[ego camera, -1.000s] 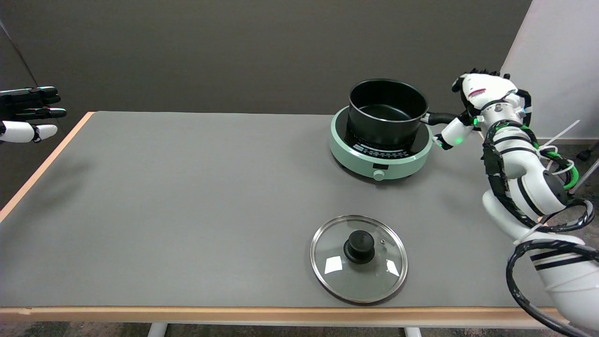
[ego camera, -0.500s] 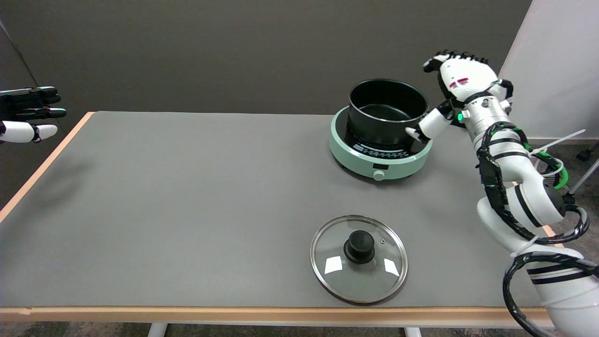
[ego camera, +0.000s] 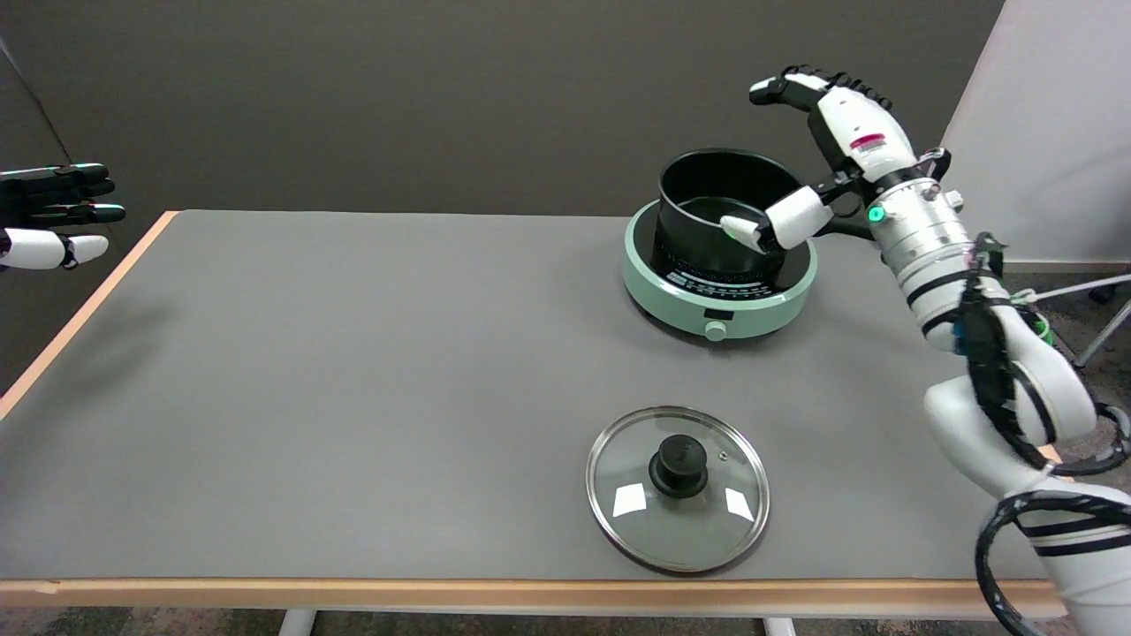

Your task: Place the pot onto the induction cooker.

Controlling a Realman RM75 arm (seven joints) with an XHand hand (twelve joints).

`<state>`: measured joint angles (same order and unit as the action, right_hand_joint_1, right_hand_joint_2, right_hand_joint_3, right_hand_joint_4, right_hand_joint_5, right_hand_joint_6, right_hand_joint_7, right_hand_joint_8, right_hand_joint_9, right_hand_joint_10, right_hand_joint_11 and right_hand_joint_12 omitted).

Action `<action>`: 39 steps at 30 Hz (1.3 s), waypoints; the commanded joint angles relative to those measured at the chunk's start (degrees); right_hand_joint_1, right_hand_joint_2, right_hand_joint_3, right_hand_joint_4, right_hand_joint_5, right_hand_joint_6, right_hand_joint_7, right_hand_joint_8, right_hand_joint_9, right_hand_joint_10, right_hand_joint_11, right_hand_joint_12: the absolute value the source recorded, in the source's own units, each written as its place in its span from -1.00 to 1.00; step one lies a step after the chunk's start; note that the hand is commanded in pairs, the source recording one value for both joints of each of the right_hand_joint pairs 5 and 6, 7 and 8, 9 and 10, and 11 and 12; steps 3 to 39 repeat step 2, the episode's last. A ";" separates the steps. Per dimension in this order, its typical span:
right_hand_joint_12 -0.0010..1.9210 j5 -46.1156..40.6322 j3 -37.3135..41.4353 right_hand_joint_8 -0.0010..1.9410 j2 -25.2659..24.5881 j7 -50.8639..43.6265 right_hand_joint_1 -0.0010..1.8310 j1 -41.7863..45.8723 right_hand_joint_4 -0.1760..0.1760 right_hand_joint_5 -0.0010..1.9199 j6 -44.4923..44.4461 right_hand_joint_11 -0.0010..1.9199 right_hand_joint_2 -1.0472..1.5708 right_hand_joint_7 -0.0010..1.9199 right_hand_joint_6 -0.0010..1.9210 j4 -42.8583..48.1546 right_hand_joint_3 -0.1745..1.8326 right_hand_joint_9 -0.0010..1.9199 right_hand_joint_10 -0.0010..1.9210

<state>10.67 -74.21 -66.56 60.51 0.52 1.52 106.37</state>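
Grey surface now carries the black pot squarely on the mint induction cooker, so the robot hand hangs above it, fingers spread, holding nothing, glass lid well apart

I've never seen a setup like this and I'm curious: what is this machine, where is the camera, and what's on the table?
One camera looks down across a grey table. The white arm at right ends in the robot's right hand, open above the black pot and holding nothing. The pot sits on a green induction cooker. Nearer the camera lies a glass lid. At far left another hand, the left hand, hangs idle in the air.
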 commanded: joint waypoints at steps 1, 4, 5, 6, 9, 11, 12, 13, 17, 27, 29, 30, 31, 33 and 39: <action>-0.66 -35.63 8.52 -0.66 11.54 0.83 0.22 14.90 -1.00 -0.66 -16.59 -0.66 -0.26 -0.66 -0.66 0.94 0.18 -0.66 -0.66; -0.65 -36.24 9.59 -0.65 12.07 0.83 0.22 16.47 -1.00 -0.65 -17.38 -0.65 -0.26 -0.65 -0.65 0.94 0.17 -0.65 -0.65; -0.65 -36.24 9.59 -0.65 12.07 0.83 0.22 16.47 -1.00 -0.65 -17.38 -0.65 -0.26 -0.65 -0.65 0.94 0.17 -0.65 -0.65; -0.65 -36.24 9.59 -0.65 12.07 0.83 0.22 16.47 -1.00 -0.65 -17.38 -0.65 -0.26 -0.65 -0.65 0.94 0.17 -0.65 -0.65; -0.65 -36.24 9.59 -0.65 12.07 0.83 0.22 16.47 -1.00 -0.65 -17.38 -0.65 -0.26 -0.65 -0.65 0.94 0.17 -0.65 -0.65; -0.65 -36.24 9.59 -0.65 12.07 0.83 0.22 16.47 -1.00 -0.65 -17.38 -0.65 -0.26 -0.65 -0.65 0.94 0.17 -0.65 -0.65; -0.65 -36.24 9.59 -0.65 12.07 0.83 0.22 16.47 -1.00 -0.65 -17.38 -0.65 -0.26 -0.65 -0.65 0.94 0.17 -0.65 -0.65; -0.65 -36.24 9.59 -0.65 12.07 0.83 0.22 16.47 -1.00 -0.65 -17.38 -0.65 -0.26 -0.65 -0.65 0.94 0.17 -0.65 -0.65; -0.65 -36.24 9.59 -0.65 12.07 0.83 0.22 16.47 -1.00 -0.65 -17.38 -0.65 -0.26 -0.65 -0.65 0.94 0.17 -0.65 -0.65; -0.65 -36.24 9.59 -0.65 12.07 0.83 0.22 16.47 -1.00 -0.65 -17.38 -0.65 -0.26 -0.65 -0.65 0.94 0.17 -0.65 -0.65; -0.65 -36.24 9.59 -0.65 12.07 0.83 0.22 16.47 -1.00 -0.65 -17.38 -0.65 -0.26 -0.65 -0.65 0.94 0.17 -0.65 -0.65; -0.65 -36.24 9.59 -0.65 12.07 0.83 0.22 16.47 -1.00 -0.65 -17.38 -0.65 -0.26 -0.65 -0.65 0.94 0.17 -0.65 -0.65; -0.65 -36.24 9.59 -0.65 12.07 0.83 0.22 16.47 -1.00 -0.65 -17.38 -0.65 -0.26 -0.65 -0.65 0.94 0.17 -0.65 -0.65; -0.65 -36.24 9.59 -0.65 12.07 0.83 0.22 16.47 -1.00 -0.65 -17.38 -0.65 -0.26 -0.65 -0.65 0.94 0.17 -0.65 -0.65; -0.65 -36.24 9.59 -0.65 12.07 0.83 0.22 16.47 -1.00 -0.65 -17.38 -0.65 -0.26 -0.65 -0.65 0.94 0.17 -0.65 -0.65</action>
